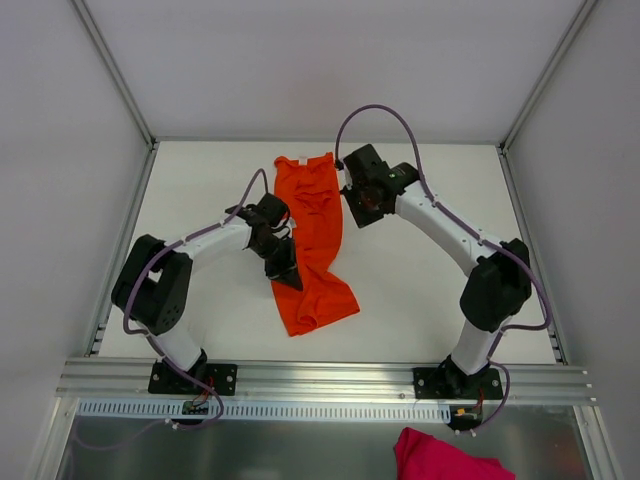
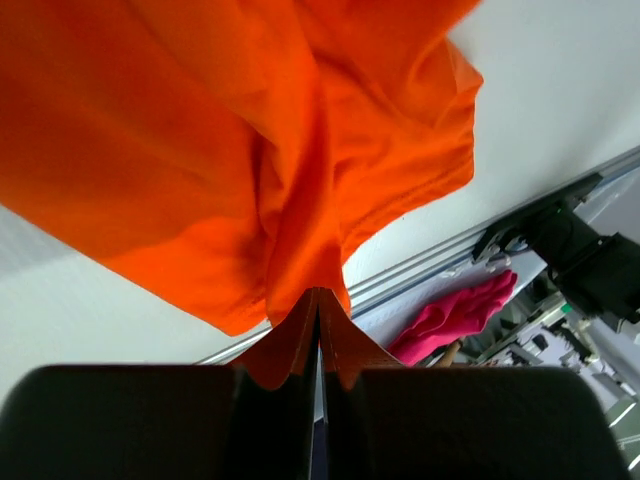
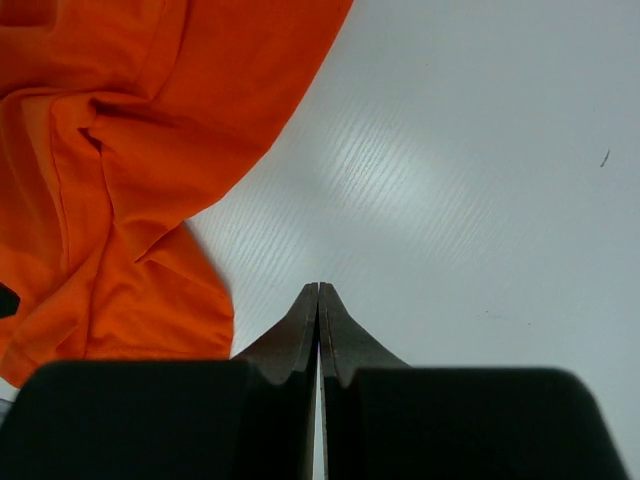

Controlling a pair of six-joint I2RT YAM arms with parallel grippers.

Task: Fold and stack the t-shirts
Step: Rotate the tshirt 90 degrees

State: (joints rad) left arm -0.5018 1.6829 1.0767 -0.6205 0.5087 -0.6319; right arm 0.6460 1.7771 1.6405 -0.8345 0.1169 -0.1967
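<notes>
One bright orange t-shirt [image 1: 312, 230] lies crumpled in a long strip on the white table, collar at the far end. My left gripper [image 1: 290, 278] is at the strip's left edge near its lower part. In the left wrist view the left gripper [image 2: 318, 292] is shut, and the t-shirt's fabric [image 2: 200, 130] gathers to a point at its tips, pinched. My right gripper [image 1: 358, 212] is by the shirt's upper right edge. In the right wrist view the right gripper [image 3: 319, 285] is shut and empty over bare table, with the t-shirt [image 3: 100, 200] to its left.
A pink cloth [image 1: 440, 460] lies below the table's near rail [image 1: 320, 378], also in the left wrist view [image 2: 455, 315]. White walls enclose the table on the left, back and right. Bare table [image 1: 450, 300] shows on both sides of the shirt.
</notes>
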